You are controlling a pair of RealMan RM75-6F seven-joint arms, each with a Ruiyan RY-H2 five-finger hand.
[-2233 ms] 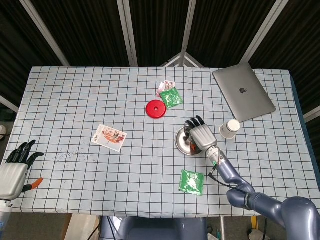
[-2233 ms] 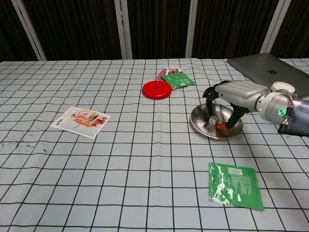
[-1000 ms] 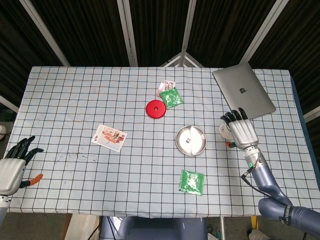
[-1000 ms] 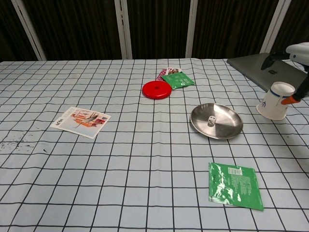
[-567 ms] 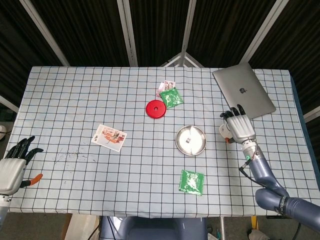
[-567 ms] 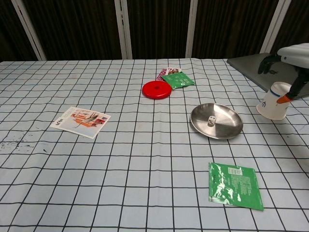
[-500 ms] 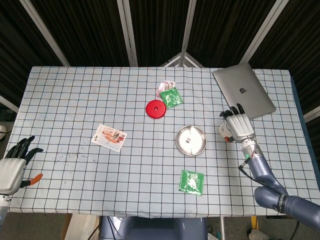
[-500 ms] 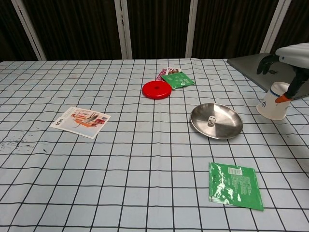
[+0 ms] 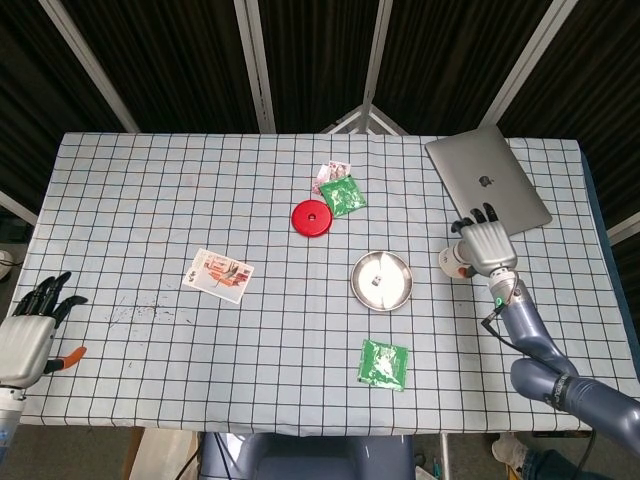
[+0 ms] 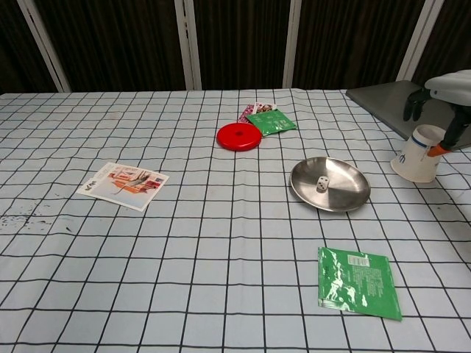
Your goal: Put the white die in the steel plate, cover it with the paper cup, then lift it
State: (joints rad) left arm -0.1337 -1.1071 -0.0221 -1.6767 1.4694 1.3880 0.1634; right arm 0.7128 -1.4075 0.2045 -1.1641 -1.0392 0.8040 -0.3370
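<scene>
Right hand (image 9: 487, 246) reaches forward, fingers curled downward; left hand (image 9: 25, 340) hangs open.

the right hand (image 10: 447, 88) shows at the far right edge, hanging right over the upside-down paper cup (image 10: 418, 154), its dark fingers (image 10: 414, 103) pointing down around the cup's top; whether they touch it cannot be told. left of the hand and nearer the camera lies the steel plate (image 10: 350, 193) with the white die (image 10: 321, 184) in it. behind the hand lies a grey laptop (image 10: 383, 100), and well to its left lie a red disc (image 10: 238, 136) and green packet (image 10: 271, 121).
</scene>
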